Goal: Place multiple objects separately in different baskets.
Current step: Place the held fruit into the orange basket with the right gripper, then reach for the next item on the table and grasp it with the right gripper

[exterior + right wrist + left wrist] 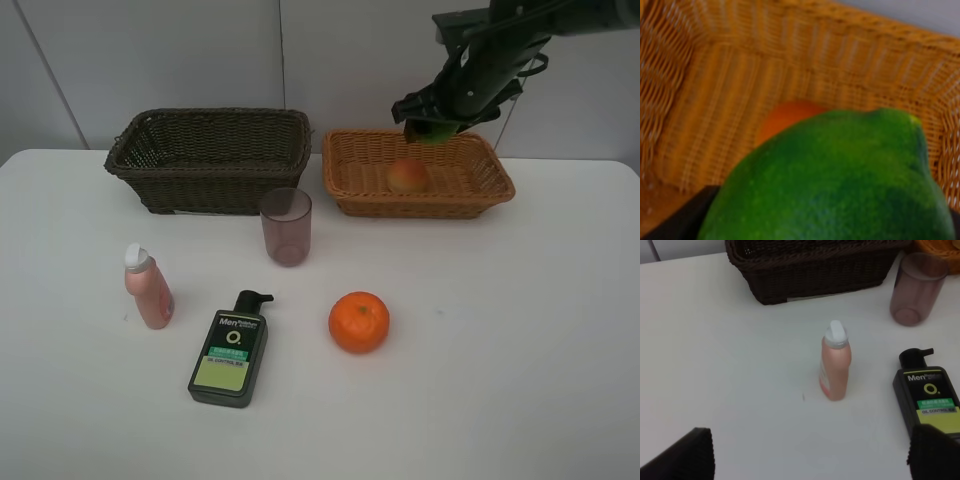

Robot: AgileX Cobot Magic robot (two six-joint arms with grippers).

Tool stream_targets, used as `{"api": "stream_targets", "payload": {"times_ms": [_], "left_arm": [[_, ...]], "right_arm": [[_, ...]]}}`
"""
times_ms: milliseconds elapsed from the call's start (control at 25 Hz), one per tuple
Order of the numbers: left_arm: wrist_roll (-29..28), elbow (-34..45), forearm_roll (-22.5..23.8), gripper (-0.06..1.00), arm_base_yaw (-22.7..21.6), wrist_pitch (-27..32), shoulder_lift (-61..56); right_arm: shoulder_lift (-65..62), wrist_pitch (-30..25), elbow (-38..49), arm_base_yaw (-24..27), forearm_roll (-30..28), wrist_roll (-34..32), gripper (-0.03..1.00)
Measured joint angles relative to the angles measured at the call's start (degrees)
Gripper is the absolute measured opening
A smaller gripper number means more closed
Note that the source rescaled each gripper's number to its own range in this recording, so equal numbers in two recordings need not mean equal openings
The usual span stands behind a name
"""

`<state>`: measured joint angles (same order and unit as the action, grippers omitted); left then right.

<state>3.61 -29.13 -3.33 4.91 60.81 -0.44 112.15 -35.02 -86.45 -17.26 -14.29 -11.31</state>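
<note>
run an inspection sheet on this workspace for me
surface: white table, carrying only the job's things
job's things: peach-like fruit in the tan basket; dark basket looks empty; mauve cup and pink bottle upright, pump bottle lying flat, orange on the table
clutter: nothing seen
grippers: right gripper shut on the green fruit above the tan basket; left gripper open, over the table near the pink bottle
cables: none seen
surroundings: pale wall behind the baskets
</note>
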Motion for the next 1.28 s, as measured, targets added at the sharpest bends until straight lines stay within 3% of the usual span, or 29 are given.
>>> {"api": "stream_targets", "payload": {"times_ms": [160,360,800,840,920,1000,1120,1280], "left_arm": [[0.00,0.00,0.00,1.00,0.00,0.00,0.00],[0.00,0.00,0.00,1.00,0.00,0.00,0.00],[0.00,0.00,0.00,1.00,0.00,0.00,0.00],[0.00,0.00,0.00,1.00,0.00,0.00,0.00],[0.00,0.00,0.00,1.00,0.00,0.00,0.00],[0.00,0.00,0.00,1.00,0.00,0.00,0.00],[0.00,0.00,0.00,1.00,0.00,0.00,0.00],[0.00,0.00,0.00,1.00,0.00,0.00,0.00]], "right_arm": [[1.91,3.65,0.00,2.32,-0.35,-5.70,0.28],[5.22,4.44,0.00,5.21,-0.60,-14.14,0.28],[8.79,6.48,0.00,6.00,-0.97,-16.34,0.29],[8.79,6.48,0.00,6.00,-0.97,-16.34,0.35],[8.79,6.61,0.00,6.00,-1.02,-16.34,0.65],[8.79,6.74,0.00,6.00,-1.14,-16.34,0.85],[8.72,6.61,0.00,6.00,-1.14,-16.34,0.96],[7.13,3.65,0.00,6.00,-0.98,-16.34,0.97]]}}
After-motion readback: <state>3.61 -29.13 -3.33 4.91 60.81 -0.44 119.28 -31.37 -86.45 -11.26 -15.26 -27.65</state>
